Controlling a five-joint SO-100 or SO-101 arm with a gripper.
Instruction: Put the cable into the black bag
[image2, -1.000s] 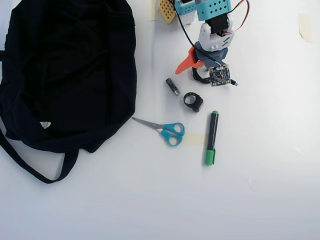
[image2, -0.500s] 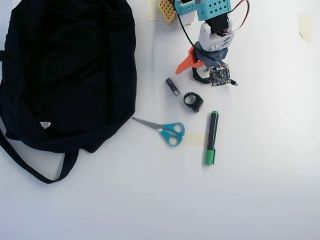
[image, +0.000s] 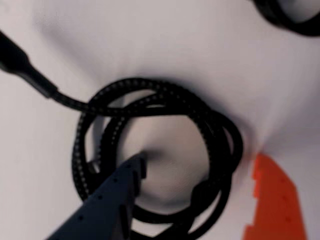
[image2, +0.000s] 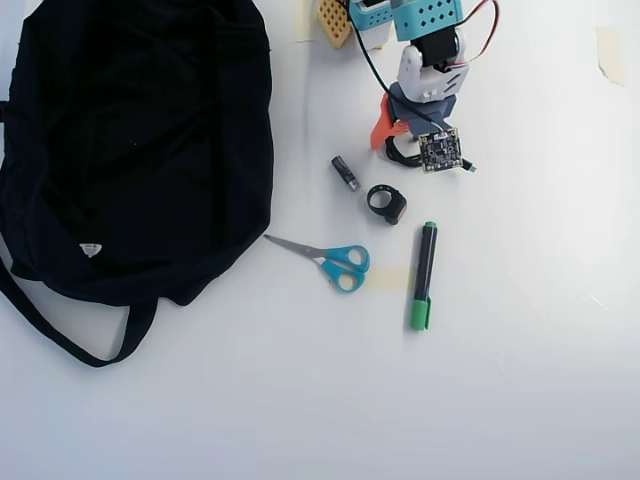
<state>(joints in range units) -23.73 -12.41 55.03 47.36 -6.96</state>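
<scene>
Compared with a second ago, when the orange finger stuck out far to the left in the overhead view, the orange finger (image2: 383, 128) now sits much closer to the arm, so the gripper (image2: 395, 140) has narrowed over the cable (image2: 398, 155). Only an edge of the coil shows there, under the wrist. In the wrist view the cable (image: 155, 155) lies flat on the white table (image: 165, 45), the grey finger (image: 112, 197) planted inside the coil and the orange one (image: 275, 200) just outside it, jaws apart with the loops between them. Well left in the overhead view lies the black bag (image2: 140, 140), with scissors (image2: 330, 260), a green marker (image2: 423, 275) and a small black ring (image2: 386, 203) nearby.
</scene>
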